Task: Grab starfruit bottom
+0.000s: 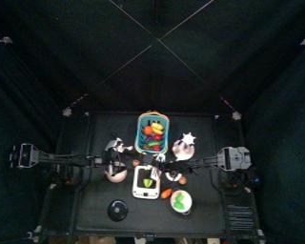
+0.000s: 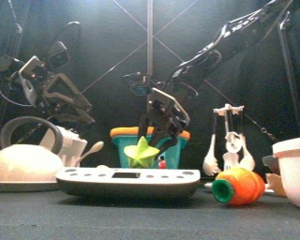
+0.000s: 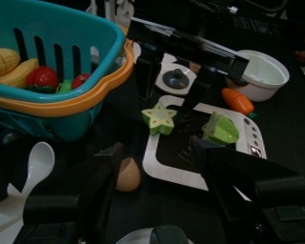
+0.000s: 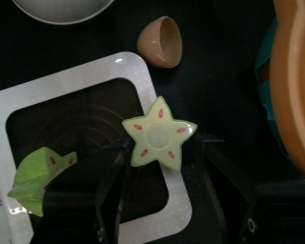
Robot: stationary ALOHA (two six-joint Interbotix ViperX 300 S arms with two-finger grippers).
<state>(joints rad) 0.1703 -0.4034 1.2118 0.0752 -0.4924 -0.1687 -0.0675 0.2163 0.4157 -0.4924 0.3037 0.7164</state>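
Hovering directly over the scale's back edge, the right claw (image 4: 168, 191) is closed on the starfruit. The left claw is open.

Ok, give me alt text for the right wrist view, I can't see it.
A green starfruit is held over the rim of a white scale, with the right gripper closed on its sides. A green wedge lies on the scale's dark plate, and a brown egg half sits off the scale.
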